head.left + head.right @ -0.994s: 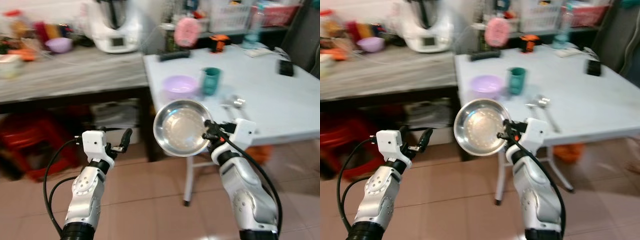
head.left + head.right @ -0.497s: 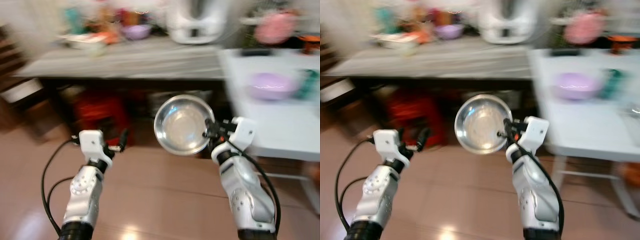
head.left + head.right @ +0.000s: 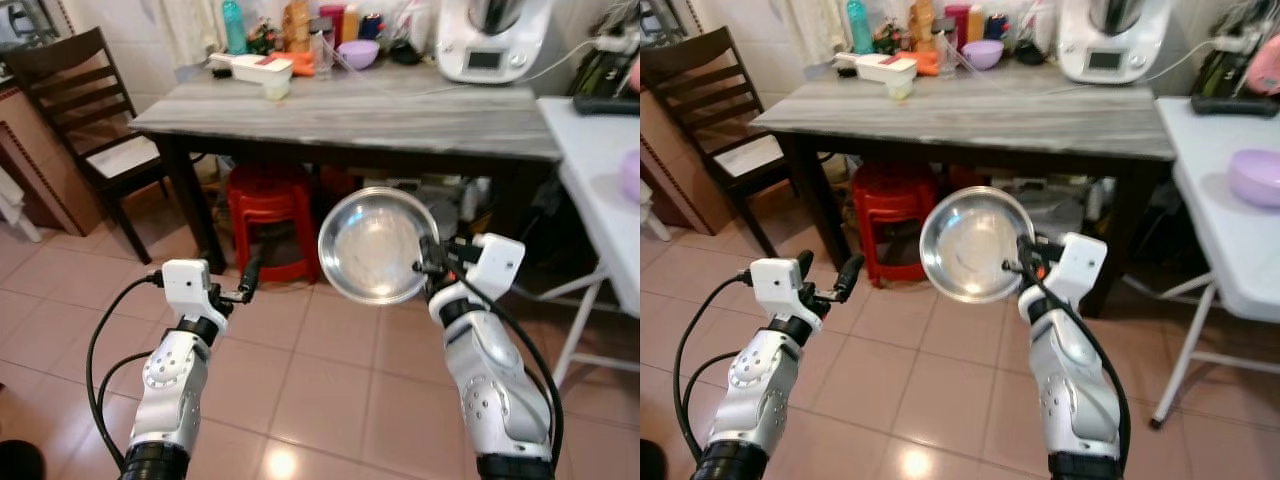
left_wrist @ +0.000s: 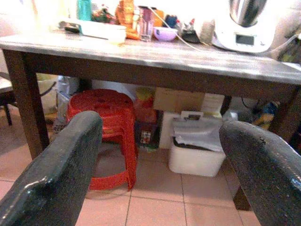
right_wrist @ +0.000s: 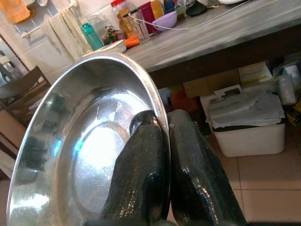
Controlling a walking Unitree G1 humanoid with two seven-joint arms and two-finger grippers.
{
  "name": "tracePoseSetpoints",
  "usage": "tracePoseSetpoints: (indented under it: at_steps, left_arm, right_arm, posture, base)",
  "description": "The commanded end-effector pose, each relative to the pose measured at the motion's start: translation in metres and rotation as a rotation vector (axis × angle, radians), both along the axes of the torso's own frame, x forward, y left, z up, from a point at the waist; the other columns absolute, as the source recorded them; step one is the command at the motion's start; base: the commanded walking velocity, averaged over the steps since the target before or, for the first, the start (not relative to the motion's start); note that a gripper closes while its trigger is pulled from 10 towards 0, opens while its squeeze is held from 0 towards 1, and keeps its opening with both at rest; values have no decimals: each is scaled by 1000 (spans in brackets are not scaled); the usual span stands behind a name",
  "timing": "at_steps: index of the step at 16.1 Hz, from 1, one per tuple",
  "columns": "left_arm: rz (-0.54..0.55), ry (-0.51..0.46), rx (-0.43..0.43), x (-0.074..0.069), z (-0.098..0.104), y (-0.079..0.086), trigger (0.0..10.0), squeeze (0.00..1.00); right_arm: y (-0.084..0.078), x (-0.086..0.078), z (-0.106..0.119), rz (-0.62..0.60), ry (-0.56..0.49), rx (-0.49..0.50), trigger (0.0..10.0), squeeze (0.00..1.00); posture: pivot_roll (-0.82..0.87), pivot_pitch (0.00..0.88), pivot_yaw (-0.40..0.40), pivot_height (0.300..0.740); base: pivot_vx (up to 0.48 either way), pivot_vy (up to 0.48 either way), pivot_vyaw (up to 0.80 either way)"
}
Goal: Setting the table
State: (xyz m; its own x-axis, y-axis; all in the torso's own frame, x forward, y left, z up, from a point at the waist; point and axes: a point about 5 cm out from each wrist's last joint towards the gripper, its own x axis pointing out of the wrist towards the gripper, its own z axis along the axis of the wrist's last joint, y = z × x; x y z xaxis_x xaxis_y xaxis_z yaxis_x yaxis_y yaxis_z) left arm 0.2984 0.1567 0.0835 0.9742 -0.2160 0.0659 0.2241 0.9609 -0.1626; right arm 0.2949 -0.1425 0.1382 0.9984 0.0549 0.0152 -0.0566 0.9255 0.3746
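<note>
Steel bowl (image 3: 378, 245): held up at centre frame in the left eye view, tilted on edge so its shiny inside faces me, over the tiled floor (image 3: 300, 390). My right pincer (image 3: 432, 268) is clamped on its right rim; in the right wrist view one black finger (image 5: 138, 174) lies inside the bowl, the other against the outside, with the rim pinched between them.

My left pincer (image 3: 247, 280) sits lower left of centre, fingers spread apart, holding nothing. In the left wrist view its two fingertips (image 4: 56, 174) frame a red plastic stool (image 4: 106, 127) under the tabletop.

Grey wood-grain tabletop (image 3: 350, 110) on dark legs runs across the upper frame. On it, along the back: a white kitchen appliance (image 3: 485, 40) upper right, a small purple bowl (image 3: 357, 53), bottles and a white tray-like item (image 3: 250, 67) toward upper left. Under it: the red stool and a white lidded box (image 4: 197, 150).

Dark wooden chair (image 3: 85, 100) at upper left. White table (image 3: 1230, 190) at right edge, with a lilac bowl (image 3: 1255, 177) on it.
</note>
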Motion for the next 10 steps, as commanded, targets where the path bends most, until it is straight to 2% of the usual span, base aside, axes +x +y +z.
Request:
tracePoseSetpoints:
  at_steps: [1, 6, 10]
  left_arm:
    - [-28, -16, -5, 1, 4, -7, 10000, 0]
    - [-43, -19, -12, 1, 4, -11, 10000, 0]
    - [-51, -20, -13, 1, 4, -12, 10000, 0]
  right_arm:
    - [-5, 1, 3, -22, -16, 1, 10000, 0]
    - [-5, 0, 3, -22, -23, -6, 10000, 0]
    - [-4, 1, 4, -16, -26, -16, 10000, 0]
  posture:
    - [-92, 0, 81, 740]
    - [-99, 0, 80, 740]
    - [-101, 0, 78, 740]
  base:
    - [300, 0, -506]
    - [327, 0, -530]
    - [330, 0, 0]
